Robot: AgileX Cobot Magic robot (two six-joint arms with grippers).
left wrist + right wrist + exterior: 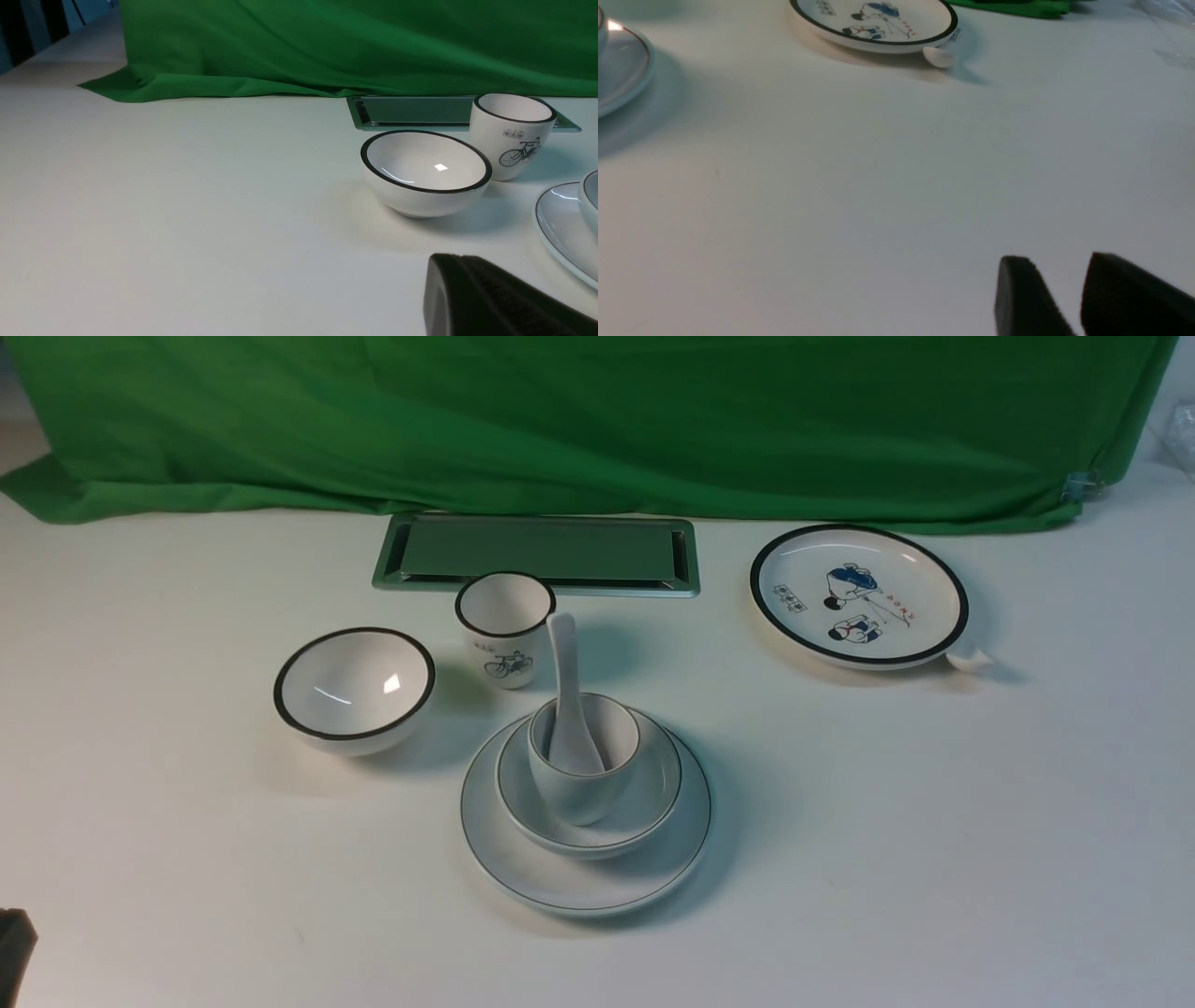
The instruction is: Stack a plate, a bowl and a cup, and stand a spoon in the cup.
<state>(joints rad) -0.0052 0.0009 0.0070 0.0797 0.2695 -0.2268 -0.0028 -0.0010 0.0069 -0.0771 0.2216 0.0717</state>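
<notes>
Front view, stack: we see the plate (560, 882) on the tabletop (934, 849), the bowl (653, 793) seated in it, the cup (583, 793) in the bowl, and the spoon (567, 691) standing scoop-down in the cup, handle leaning toward the far side.
Front view, bystanders: the black-rimmed bowl (354, 689) and the bicycle cup (505, 627) sit just beyond the stack; the cartoon plate (858, 595) lies well apart on the right, a small white piece (971, 660) at its edge.
Left wrist view, left claw (495, 298): we see one dark mass with no gap, fingers pressed together, holding nothing, high over bare tabletop, well away from the plate's rim.
Right wrist view, right claw (1062, 298): fingers (1020, 296) slightly parted, nothing between them, well apart from the stack.
Progress: we judge the stack complete.
Risk: the tall, leaning spoon handle makes the stack top-heavy; a claw sweeping past could clip it and tip the cup.
</notes>
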